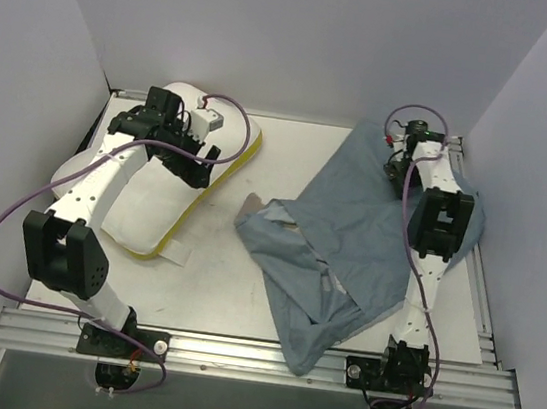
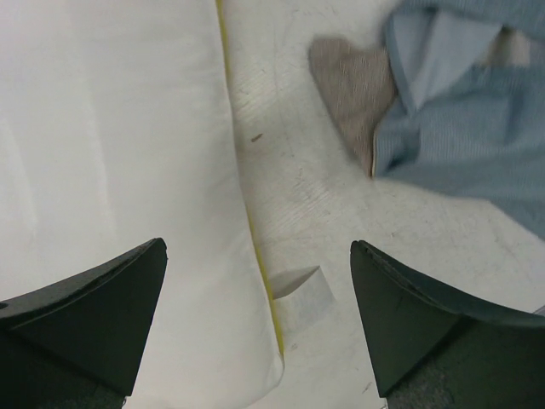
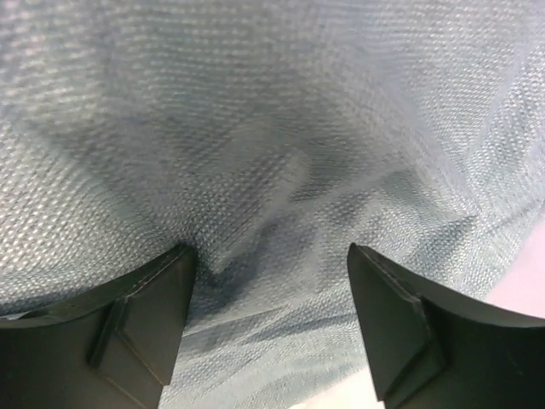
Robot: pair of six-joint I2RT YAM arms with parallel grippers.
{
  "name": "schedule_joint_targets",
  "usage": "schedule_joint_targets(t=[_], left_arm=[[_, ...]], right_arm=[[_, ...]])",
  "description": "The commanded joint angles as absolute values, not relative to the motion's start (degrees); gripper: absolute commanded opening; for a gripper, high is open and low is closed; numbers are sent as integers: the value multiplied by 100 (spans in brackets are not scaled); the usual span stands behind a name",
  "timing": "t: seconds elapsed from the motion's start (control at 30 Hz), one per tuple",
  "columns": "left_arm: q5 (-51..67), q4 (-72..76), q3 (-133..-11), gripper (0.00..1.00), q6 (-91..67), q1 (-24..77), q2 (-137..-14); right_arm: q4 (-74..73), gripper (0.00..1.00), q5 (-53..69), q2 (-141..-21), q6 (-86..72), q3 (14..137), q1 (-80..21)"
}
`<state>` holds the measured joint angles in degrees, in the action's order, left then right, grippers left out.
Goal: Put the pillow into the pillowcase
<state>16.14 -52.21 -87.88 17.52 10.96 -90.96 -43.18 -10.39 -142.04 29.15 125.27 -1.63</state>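
Right pincer, jaws apart astride a ridge of the pillowcase, should close squarely on that fold before lifting, the pillow lying well off to its left.

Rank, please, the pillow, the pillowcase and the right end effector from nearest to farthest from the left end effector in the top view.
1. pillow, directly under the left end effector
2. pillowcase, to its right
3. right end effector, far right corner

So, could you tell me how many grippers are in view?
2. The left gripper hovers open over the yellow edge of the pillow; the right gripper presses into the pillowcase, far right.
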Motion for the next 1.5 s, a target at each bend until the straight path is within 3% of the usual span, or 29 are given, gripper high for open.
schedule_joint_targets(t=[0.0,0.13,0.37,0.6,0.7,0.87,1.13,1.2,1.27,1.37,1.4,1.47], left_arm=[[2258,-5695,-8868,97,2144,1125,-9342],[2846,-5617,-8895,97,2259,1186,-9824],[3358,-4808,-9578,95,2917,1564,-10932],[2919,-4737,-12037,77,2366,2003,-12778],[2436,-4729,-12488,71,2067,2285,-13297],[2399,-4720,-12709,60,1460,2408,-13886],[2444,-4456,-12165,58,1239,2601,-13957],[2189,-4386,-12033,49,1265,2654,-13957],[1909,-4359,-11936,43,1301,2716,-13983],[1688,-4359,-11901,31,1318,2733,-14001],[1688,-4368,-11900,26,1310,2725,-13975],[1661,-4394,-11892,9,1318,2698,-13931]], right_arm=[[-5177,74,-1425,-13968,2953,12044,149],[-5203,82,-434,-12932,3015,11190,36],[-5379,87,1245,-12234,3102,11196,-491],[-5406,81,1686,-12761,2918,11733,-1229],[-4950,82,1845,-12841,2874,11515,-1380],[-4045,83,1916,-12867,2821,11110,-1397],[-3981,79,1486,-13306,2461,11074,-1450],[-3990,70,1311,-13368,2356,11004,-1485],[-3938,69,1100,-13377,2286,11065,-1529],[-3946,53,818,-13491,2180,11127,-1582],[-3955,32,791,-13491,2206,11101,-1582],[-3981,8,765,-13482,2267,11057,-1565]])
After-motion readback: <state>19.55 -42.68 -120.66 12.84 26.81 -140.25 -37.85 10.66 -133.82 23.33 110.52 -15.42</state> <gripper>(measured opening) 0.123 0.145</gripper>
